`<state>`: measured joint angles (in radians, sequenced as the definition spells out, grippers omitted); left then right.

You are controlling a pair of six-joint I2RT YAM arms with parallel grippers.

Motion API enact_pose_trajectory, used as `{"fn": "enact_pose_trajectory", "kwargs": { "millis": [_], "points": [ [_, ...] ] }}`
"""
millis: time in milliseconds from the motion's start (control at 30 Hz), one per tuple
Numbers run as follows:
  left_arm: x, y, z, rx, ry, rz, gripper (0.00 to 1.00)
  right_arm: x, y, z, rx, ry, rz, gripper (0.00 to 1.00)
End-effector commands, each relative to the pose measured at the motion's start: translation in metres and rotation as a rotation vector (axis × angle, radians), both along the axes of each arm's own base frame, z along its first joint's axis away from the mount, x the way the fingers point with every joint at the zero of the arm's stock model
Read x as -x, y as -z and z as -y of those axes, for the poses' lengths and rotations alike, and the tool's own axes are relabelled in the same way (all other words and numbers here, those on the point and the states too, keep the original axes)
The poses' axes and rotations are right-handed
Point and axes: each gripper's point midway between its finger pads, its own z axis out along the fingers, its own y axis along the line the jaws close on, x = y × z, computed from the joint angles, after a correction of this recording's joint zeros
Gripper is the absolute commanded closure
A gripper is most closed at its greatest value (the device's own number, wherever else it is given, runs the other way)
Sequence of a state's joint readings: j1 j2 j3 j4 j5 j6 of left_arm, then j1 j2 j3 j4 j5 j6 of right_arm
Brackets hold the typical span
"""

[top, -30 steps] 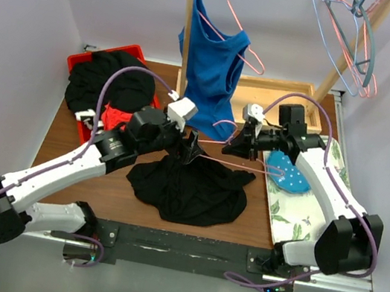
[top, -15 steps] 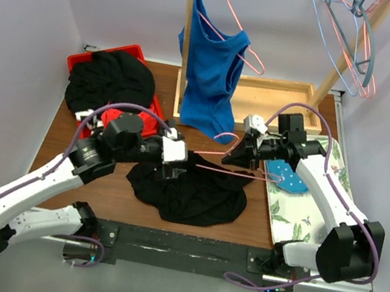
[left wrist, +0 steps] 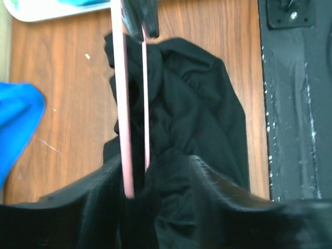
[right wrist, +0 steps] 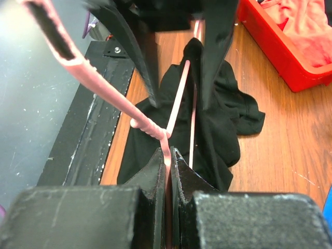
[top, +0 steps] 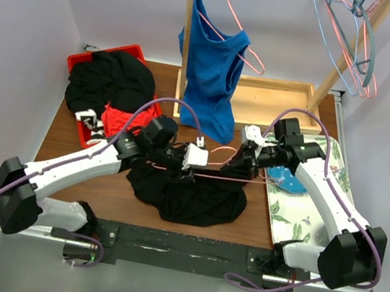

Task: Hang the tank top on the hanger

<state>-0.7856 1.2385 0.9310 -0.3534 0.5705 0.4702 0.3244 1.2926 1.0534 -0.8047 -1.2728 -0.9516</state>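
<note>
The black tank top (top: 193, 199) lies crumpled on the wooden table near the front edge. The thin pink hanger (top: 250, 178) is held low across its upper edge. My right gripper (top: 235, 167) is shut on the hanger's twisted neck (right wrist: 150, 129), which is pinched between its fingertips (right wrist: 158, 161). My left gripper (top: 193, 167) sits at the top's upper edge. In the left wrist view its jaws (left wrist: 155, 176) have closed in round a bunch of the black fabric (left wrist: 197, 104). The hanger's wire (left wrist: 120, 93) runs just inside the left finger.
A red bin (top: 121, 50) at the back left holds a black garment heap (top: 108, 81) and red cloth. A blue top (top: 211, 73) hangs on a wooden post (top: 185, 38). Behind lies a wooden tray (top: 278, 100), with a floral pad (top: 306, 203) on the right and spare hangers (top: 350, 37) above.
My left arm swung right and down onto the top's upper edge, and its wide-open jaws narrowed onto the fabric. My right gripper brought the hanger a little toward the front.
</note>
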Motion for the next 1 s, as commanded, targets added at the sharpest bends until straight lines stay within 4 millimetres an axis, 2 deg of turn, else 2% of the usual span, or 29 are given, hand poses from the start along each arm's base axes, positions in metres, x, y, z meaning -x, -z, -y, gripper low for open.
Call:
{"fn": "enact_pose_trajectory", "kwargs": {
  "millis": [0, 33, 100, 133, 200, 233, 267, 300, 333, 367, 400, 433, 467, 567, 667, 800, 833, 867, 933, 967],
  "points": [
    [-0.012, -0.016, 0.016, 0.05, -0.045, -0.041, 0.81, 0.006, -0.003, 0.0, -0.016, -0.016, 0.026, 1.0],
    [-0.016, -0.016, 0.016, 0.044, -0.074, -0.049, 0.98, 0.005, -0.003, -0.001, -0.017, -0.014, 0.03, 1.0],
    [-0.018, -0.016, 0.014, 0.046, -0.131, -0.092, 1.0, 0.001, 0.0, 0.001, 0.006, 0.012, 0.031, 1.0],
    [-0.022, -0.013, 0.01, 0.039, -0.178, -0.101, 1.0, -0.005, -0.001, 0.0, 0.014, 0.043, 0.012, 0.88],
    [-0.021, -0.021, 0.007, 0.087, -0.244, -0.128, 1.0, -0.017, -0.001, 0.004, 0.076, 0.147, -0.015, 0.7],
    [-0.02, -0.013, 0.002, 0.084, -0.283, -0.147, 1.0, -0.032, -0.005, 0.01, 0.092, 0.216, 0.018, 0.57],
    [-0.022, -0.017, 0.002, 0.117, -0.312, -0.144, 1.0, -0.041, -0.007, 0.016, 0.111, 0.272, 0.028, 0.52],
    [-0.019, -0.023, -0.002, 0.159, -0.361, -0.177, 1.0, -0.053, -0.015, 0.027, 0.14, 0.378, 0.036, 0.45],
    [-0.023, -0.011, -0.009, 0.146, -0.417, -0.179, 1.0, -0.07, -0.022, 0.041, 0.134, 0.475, 0.044, 0.27],
    [-0.023, -0.013, -0.011, 0.174, -0.456, -0.198, 1.0, -0.08, -0.028, 0.051, 0.133, 0.55, 0.032, 0.18],
    [-0.02, -0.008, -0.016, 0.189, -0.498, -0.239, 1.0, -0.087, -0.039, 0.061, 0.131, 0.637, 0.013, 0.16],
    [-0.024, -0.007, -0.02, 0.203, -0.544, -0.243, 1.0, -0.093, -0.043, 0.075, 0.137, 0.688, 0.009, 0.15],
    [-0.026, -0.008, -0.02, 0.227, -0.574, -0.257, 1.0, -0.093, -0.046, 0.08, 0.148, 0.708, 0.011, 0.15],
    [-0.03, 0.0, -0.025, 0.25, -0.663, -0.32, 1.0, -0.08, -0.045, 0.087, 0.204, 0.706, -0.006, 0.15],
    [-0.034, 0.007, -0.025, 0.27, -0.722, -0.372, 1.0, -0.065, -0.031, 0.083, 0.218, 0.657, -0.051, 0.19],
    [-0.043, 0.01, -0.019, 0.318, -0.775, -0.415, 1.0, -0.049, 0.015, 0.07, 0.302, 0.601, -0.138, 0.22],
    [-0.044, 0.007, -0.016, 0.336, -0.767, -0.416, 1.0, -0.039, 0.025, 0.056, 0.339, 0.548, -0.133, 0.23],
    [-0.044, 0.009, -0.015, 0.336, -0.768, -0.425, 1.0, -0.042, 0.043, 0.056, 0.408, 0.562, -0.137, 0.23],
    [-0.045, 0.006, -0.012, 0.355, -0.762, -0.438, 1.0, -0.045, 0.062, 0.048, 0.457, 0.573, -0.146, 0.24],
    [-0.044, 0.006, -0.011, 0.357, -0.761, -0.443, 1.0, -0.053, 0.076, 0.051, 0.507, 0.617, -0.155, 0.26]
  ]
}}
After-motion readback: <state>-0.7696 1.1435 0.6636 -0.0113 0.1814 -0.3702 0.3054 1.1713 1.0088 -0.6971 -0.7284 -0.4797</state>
